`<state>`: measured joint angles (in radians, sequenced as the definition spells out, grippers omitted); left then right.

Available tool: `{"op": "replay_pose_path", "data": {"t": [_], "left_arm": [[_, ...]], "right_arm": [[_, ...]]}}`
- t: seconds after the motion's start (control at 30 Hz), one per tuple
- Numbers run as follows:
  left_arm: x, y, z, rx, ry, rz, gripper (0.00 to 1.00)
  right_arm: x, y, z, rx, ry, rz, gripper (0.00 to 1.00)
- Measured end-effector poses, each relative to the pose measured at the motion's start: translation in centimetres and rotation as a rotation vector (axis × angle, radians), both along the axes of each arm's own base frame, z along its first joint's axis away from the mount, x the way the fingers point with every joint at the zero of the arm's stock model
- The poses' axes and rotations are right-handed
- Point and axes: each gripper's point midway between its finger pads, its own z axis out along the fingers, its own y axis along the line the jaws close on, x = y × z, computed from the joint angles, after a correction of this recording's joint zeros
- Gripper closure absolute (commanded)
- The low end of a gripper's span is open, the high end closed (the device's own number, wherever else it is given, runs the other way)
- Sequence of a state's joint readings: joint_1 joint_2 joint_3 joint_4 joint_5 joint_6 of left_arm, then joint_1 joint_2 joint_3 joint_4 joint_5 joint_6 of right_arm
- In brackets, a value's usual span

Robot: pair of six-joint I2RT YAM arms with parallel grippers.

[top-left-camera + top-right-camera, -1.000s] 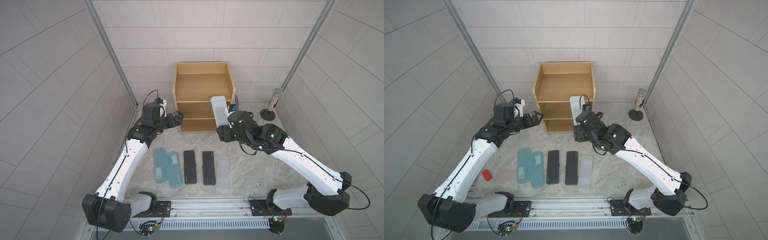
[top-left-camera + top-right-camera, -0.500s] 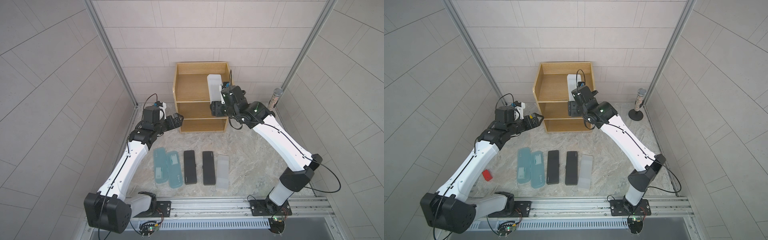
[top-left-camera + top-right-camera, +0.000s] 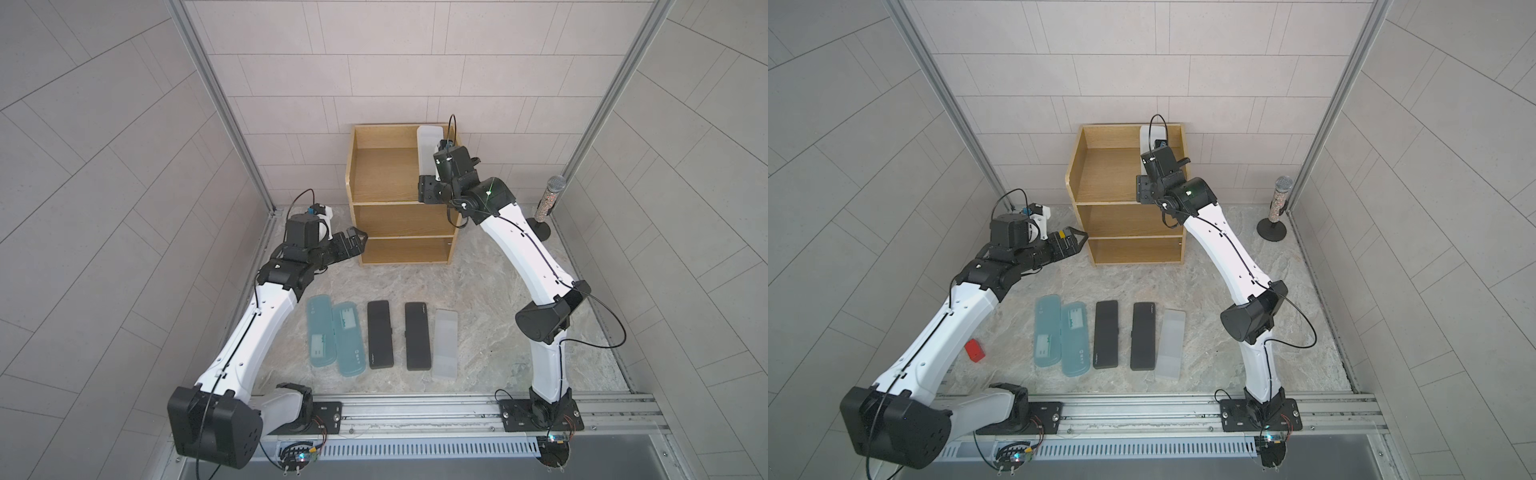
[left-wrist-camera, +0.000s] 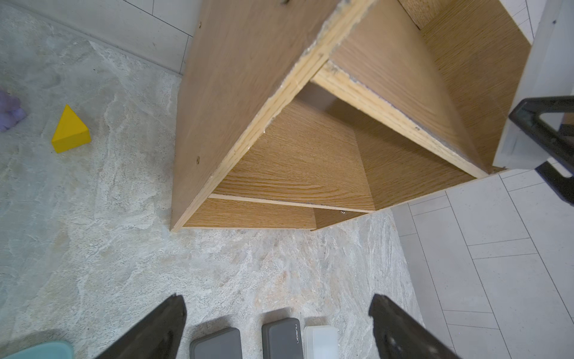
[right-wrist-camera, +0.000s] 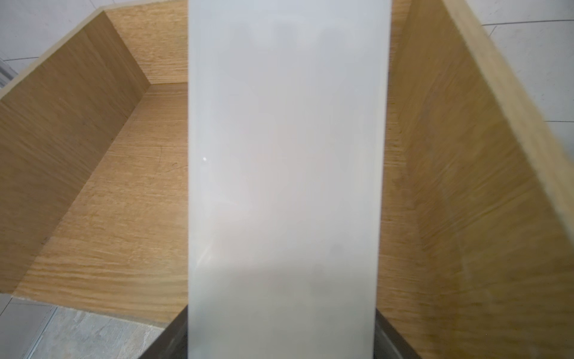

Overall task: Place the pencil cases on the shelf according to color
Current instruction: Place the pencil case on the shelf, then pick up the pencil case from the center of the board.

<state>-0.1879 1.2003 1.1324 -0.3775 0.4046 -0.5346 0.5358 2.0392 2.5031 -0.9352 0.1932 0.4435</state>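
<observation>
Room: A cell walled with pale grey tiles [image 3: 395, 83] is shown, with metal posts at the back corners.
Bench: A marbled, stone-look bench [image 3: 490, 299] is seen in both top views. It is edged at the front by a rail [image 3: 415, 409] on which both arms are mounted.
Shelf: The shelf [image 3: 399, 220] is set against the back wall, its open front turned towards the arms.
Top tier: A white case [image 3: 428, 141] is held lengthwise inside the raised sides, just beside the right wall. Whether the tier floor is touched cannot be told.
Right gripper: The right gripper [image 5: 281, 338] is clamped across the near end of that case, one finger on each long edge.
Left gripper: The left gripper [image 3: 1080, 238] is spread wide with nothing in it, just beside the shelf's left front corner.
Row on bench: Five cases are laid side by side between the arms: a teal case [image 3: 320, 332], a second teal case [image 3: 348, 338] close against it, a black case [image 3: 379, 334], a second black case [image 3: 417, 336] and a second white case [image 3: 445, 345].
Strays: A red block [image 3: 974, 349] is seen beside the left arm. A yellow wedge [image 4: 70, 130] lies on the bench, apart from the shelf's side panel. A stand [image 3: 548, 203] is placed in the back right corner.
</observation>
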Motion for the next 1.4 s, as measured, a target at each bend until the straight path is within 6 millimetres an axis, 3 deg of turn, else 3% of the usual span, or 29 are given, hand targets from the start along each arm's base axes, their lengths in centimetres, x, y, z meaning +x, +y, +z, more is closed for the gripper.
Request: {"op": "replay_pose_path", "data": {"t": [0.27, 0.5, 0.8, 1.1, 1.27, 1.37, 1.4], "left_arm": [[-0.1, -0.1, 0.0, -0.004, 0.000, -0.006, 0.00], [-0.1, -0.3, 0.0, -0.010, 0.002, -0.016, 0.00], [-0.2, -0.4, -0.4, -0.011, 0.009, -0.020, 0.00], [-0.2, -0.3, -0.5, -0.004, 0.007, -0.018, 0.00], [0.0, 0.0, -0.6, 0.016, 0.000, -0.009, 0.00], [0.0, 0.3, -0.6, 0.037, -0.006, -0.001, 0.00], [-0.1, 0.4, -0.6, 0.043, -0.007, 0.003, 0.00]], "right_arm": [[0.4, -1.8, -1.2, -0.038, 0.048, -0.038, 0.42], [0.3, -1.9, -1.6, -0.058, 0.058, -0.033, 0.15], [0.3, -1.4, -1.3, -0.049, 0.050, -0.011, 0.04], [0.5, -1.3, 0.8, -0.024, -0.022, 0.029, 0.05], [-2.2, -1.6, 3.2, 0.016, -0.064, 0.083, 0.11], [-4.7, -1.7, 3.9, 0.043, -0.085, 0.123, 0.19], [-5.6, -1.6, 3.9, 0.053, -0.089, 0.140, 0.26]]}}
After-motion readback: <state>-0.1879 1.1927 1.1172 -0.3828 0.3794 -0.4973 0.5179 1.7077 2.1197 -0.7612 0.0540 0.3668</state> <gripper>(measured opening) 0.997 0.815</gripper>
